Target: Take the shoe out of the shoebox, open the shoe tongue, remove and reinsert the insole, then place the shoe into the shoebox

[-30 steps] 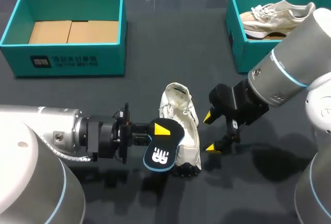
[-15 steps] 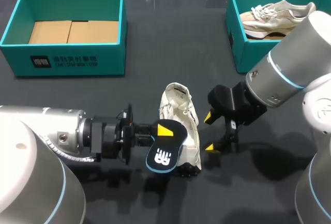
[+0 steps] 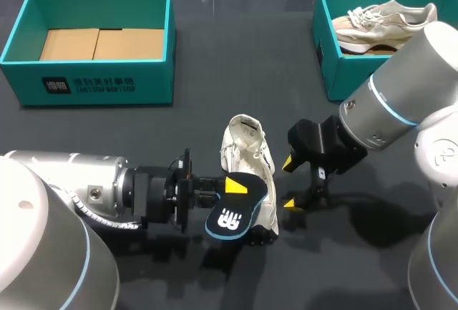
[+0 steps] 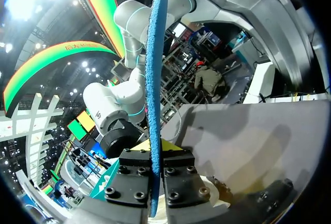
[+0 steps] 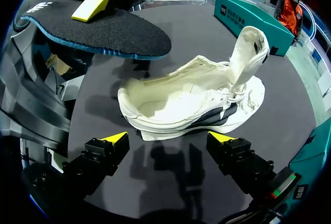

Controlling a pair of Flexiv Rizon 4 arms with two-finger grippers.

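Now, insole (image 3: 232,217) out, raised near shoe (image 3: 248,154).
My left jaws pinch it for reinsertion; right jaws, spread, hover beside shoe to steady it.

The head camera sat high behind the robot and looked down on the whole table (image 3: 236,74) from far off. The left wrist camera looked out along the left gripper (image 4: 153,164), so near that the insole (image 4: 155,79) stood edge-on right in front of it, and the right wrist camera sat low by the table and looked past the right gripper (image 5: 168,138) at the shoe (image 5: 191,100) from close up. The head and right wrist cameras both saw the shoe, and all three saw the insole.
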